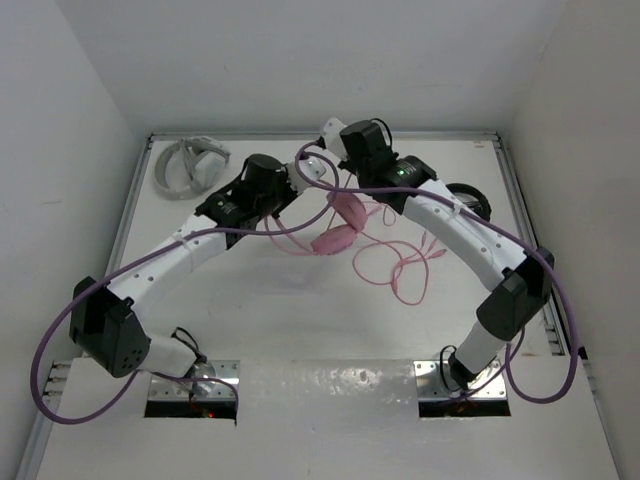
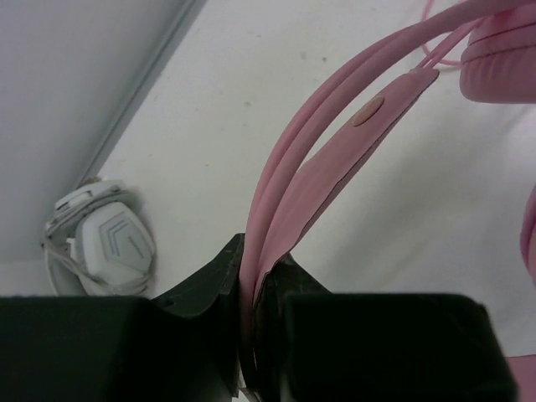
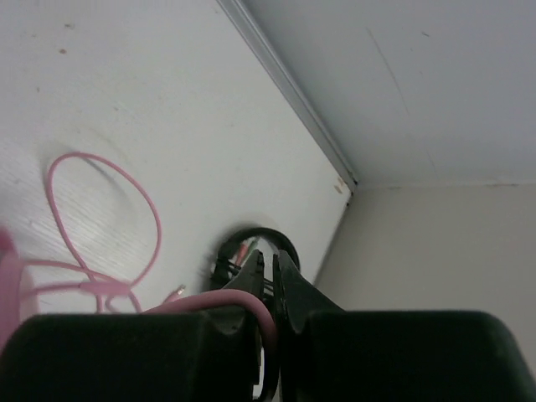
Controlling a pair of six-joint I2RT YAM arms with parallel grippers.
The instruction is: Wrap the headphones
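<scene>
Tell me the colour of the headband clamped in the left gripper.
Pink headband; the left wrist view shows it best.

The headband of the headphones [image 2: 335, 155] vanishes into the left tool [image 2: 255, 258], its gripped stretch unseen. One earcup is cut by the top edge ahead of that tool, another by the right edge. The grey-white headphones [image 2: 105, 243], to its left, are partly covered by its body. The cable [image 3: 126, 193] disappears into the right tool [image 3: 268, 261]. The black cable loop just past its tips is dark and mostly screened. From above, both tools' fingertips are hidden.
</scene>
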